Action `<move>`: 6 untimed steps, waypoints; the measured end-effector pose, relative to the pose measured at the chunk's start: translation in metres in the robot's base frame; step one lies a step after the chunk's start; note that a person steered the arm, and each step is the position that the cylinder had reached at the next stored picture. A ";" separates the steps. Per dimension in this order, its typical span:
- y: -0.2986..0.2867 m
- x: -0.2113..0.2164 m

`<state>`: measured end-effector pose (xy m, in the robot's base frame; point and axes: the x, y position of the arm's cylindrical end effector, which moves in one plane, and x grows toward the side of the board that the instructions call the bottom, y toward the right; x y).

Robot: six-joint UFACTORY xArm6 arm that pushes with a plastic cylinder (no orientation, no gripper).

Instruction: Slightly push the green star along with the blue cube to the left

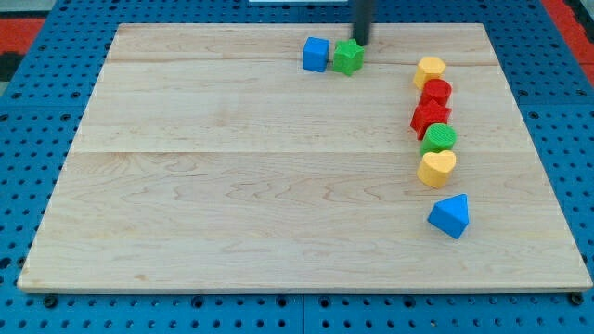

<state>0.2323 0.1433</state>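
The green star [348,57] sits near the view's top edge of the wooden board, just right of the blue cube [316,54]; the two stand close together with a narrow gap. My tip [360,43] is at the star's upper right corner, touching or almost touching it. The dark rod rises from there out of the view's top.
A column of blocks runs down the view's right: a yellow block [430,70], a red block [435,93], a red star [430,119], a green block [440,139], a yellow heart [436,168] and a blue triangle [450,215]. The wooden board [232,186] lies on a blue pegboard [28,111].
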 end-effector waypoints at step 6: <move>-0.078 0.017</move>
